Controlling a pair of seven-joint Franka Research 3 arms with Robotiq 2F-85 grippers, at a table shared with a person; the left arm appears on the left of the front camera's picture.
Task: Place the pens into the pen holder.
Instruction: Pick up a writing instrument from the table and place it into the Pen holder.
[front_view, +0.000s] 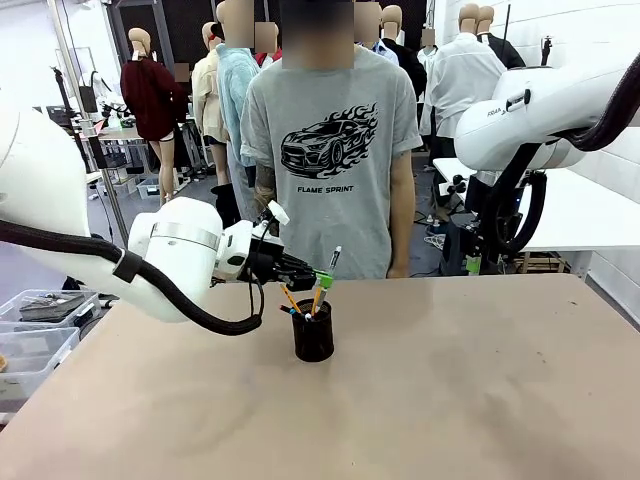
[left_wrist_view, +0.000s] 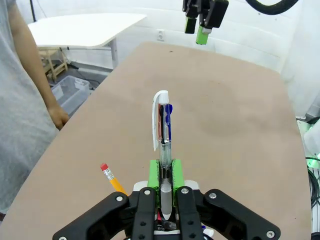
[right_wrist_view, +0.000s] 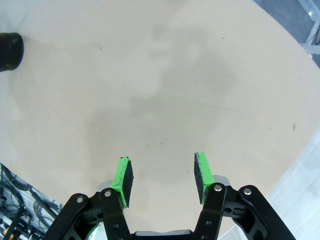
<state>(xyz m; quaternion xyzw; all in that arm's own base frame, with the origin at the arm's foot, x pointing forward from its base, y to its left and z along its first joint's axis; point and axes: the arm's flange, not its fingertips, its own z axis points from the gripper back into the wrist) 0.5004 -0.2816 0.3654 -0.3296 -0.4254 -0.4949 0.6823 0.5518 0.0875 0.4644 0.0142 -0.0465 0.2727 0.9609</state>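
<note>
- So the left gripper (front_view: 318, 281) is clamped tight on the silvery-white pen (left_wrist_view: 163, 145), green pads squeezing its lower barrel. In the left wrist view the pen runs straight out along the fingers, clip end pointing away from the wrist.
- From the front that pen stands tilted a bit, top leaning to the right, lower end hanging just above the pen holder (front_view: 313, 335). I can't tell if the tip has crossed the rim yet.
- The key relation as I read it: the holder sits directly under the gripper, with the pen's long axis nearly lined up with the cup opening. So the next bit should be mostly a straight drop and let go, maybe a small straightening first.
- The holder already has other pens in it, at least one orange-yellow pencil (front_view: 290, 298) leaning toward the left arm. Its red eraser end pokes up beside the fingers in the wrist view, so it could get bumped.
- The right gripper (right_wrist_view: 161, 181) hangs partly open with nothing in it, over bare counter (right_wrist_view: 165, 90), well apart from the holder. The left arm is clearly the nearer one.
</note>
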